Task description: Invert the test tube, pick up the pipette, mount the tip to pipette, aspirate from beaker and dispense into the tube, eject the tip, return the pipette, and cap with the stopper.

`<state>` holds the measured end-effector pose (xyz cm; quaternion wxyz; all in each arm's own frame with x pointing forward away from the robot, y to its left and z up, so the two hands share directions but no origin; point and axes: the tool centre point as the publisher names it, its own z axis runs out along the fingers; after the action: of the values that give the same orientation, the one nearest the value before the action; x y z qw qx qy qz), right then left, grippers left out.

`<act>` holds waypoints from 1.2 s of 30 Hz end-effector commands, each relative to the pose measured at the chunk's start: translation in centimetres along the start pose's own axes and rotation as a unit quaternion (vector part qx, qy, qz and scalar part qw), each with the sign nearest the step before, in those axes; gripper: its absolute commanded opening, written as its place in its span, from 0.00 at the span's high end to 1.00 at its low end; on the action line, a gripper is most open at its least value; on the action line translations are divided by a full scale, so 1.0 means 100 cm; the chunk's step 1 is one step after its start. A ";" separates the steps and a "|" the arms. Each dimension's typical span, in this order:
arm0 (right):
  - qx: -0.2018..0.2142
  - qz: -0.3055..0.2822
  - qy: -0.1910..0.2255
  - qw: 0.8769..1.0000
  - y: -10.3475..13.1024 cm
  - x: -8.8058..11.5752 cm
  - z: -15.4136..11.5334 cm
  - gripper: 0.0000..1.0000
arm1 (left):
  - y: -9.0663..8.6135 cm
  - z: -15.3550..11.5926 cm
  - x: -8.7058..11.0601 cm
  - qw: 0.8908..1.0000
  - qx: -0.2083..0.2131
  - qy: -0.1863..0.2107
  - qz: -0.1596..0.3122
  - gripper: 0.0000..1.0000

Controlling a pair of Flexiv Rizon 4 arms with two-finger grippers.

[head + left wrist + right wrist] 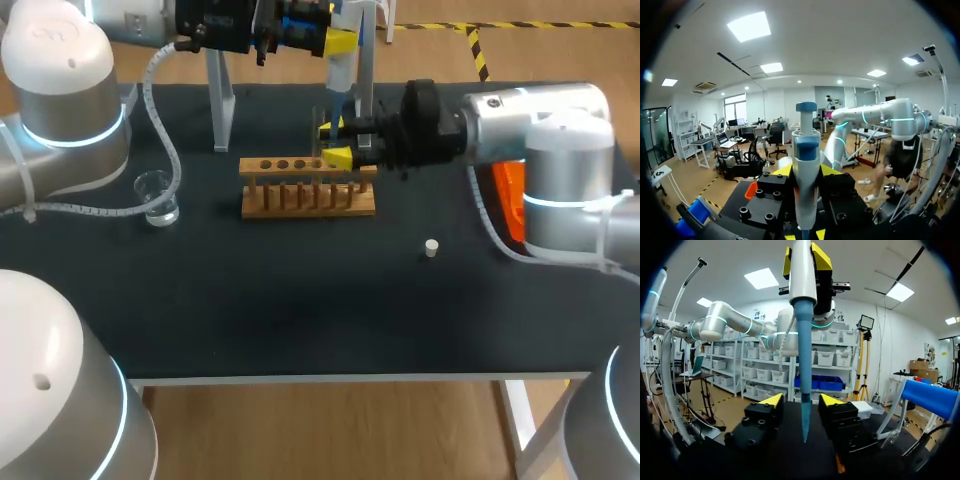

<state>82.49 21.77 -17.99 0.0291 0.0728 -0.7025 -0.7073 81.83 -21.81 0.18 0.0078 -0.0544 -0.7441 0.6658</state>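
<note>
My left gripper (pixel 338 44) hangs high over the back of the table, shut on the pipette (pixel 338 78), which points straight down. In the left wrist view the pipette (pixel 806 170) stands upright between the fingers of my left gripper (pixel 806 176). A blue tip (pixel 803 385) sits on the pipette's nose. It hangs between the spread fingers of my right gripper (pixel 802 401), touching neither. My right gripper (pixel 336 142) is open just behind the wooden tube rack (pixel 308 187). The clear test tube stands upright in the rack. A white stopper (pixel 431 247) lies right of the rack.
A small glass beaker (pixel 157 197) stands at the left of the table, near my left arm's cable. A metal stand (pixel 219 100) rises behind the rack. An orange box (pixel 508 195) sits under my right arm.
</note>
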 end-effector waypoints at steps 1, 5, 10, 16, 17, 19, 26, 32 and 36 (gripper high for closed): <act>0.011 0.000 -0.011 1.000 -0.001 0.019 -0.034 0.00 | -0.001 0.000 -0.001 1.000 -0.001 0.001 0.000 1.00; 0.019 0.002 -0.023 1.000 -0.005 0.028 -0.062 0.00 | -0.001 0.000 -0.001 1.000 -0.001 0.001 0.000 1.00; 0.036 0.003 -0.038 0.999 -0.014 0.040 -0.090 0.00 | -0.001 0.000 -0.001 1.000 -0.001 0.001 0.000 1.00; 0.041 0.009 -0.051 0.998 -0.023 0.051 -0.112 0.00 | -0.001 0.000 -0.001 1.000 -0.001 0.001 0.000 1.00; 0.040 0.009 -0.052 0.998 -0.024 0.053 -0.115 0.00 | -0.001 0.000 -0.001 1.000 -0.001 0.001 0.000 1.00; 0.040 0.011 -0.054 0.998 -0.024 0.055 -0.119 0.00 | -0.001 0.000 -0.001 1.000 -0.001 0.001 0.000 1.00; 0.040 0.011 -0.054 0.998 -0.024 0.055 -0.119 0.00 | -0.001 0.000 -0.001 1.000 -0.001 0.001 0.000 1.00; 0.040 0.011 -0.054 0.998 -0.024 0.055 -0.119 0.00 | -0.001 0.000 -0.001 1.000 -0.001 0.001 0.000 1.00; 0.040 0.011 -0.054 0.998 -0.024 0.055 -0.119 0.00 | -0.001 0.000 -0.001 1.000 -0.001 0.001 0.000 1.00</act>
<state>79.04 9.27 -20.85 -0.0040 0.0285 -0.7303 -0.6825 81.83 -21.81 0.21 0.0077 -0.0545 -0.7443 0.6656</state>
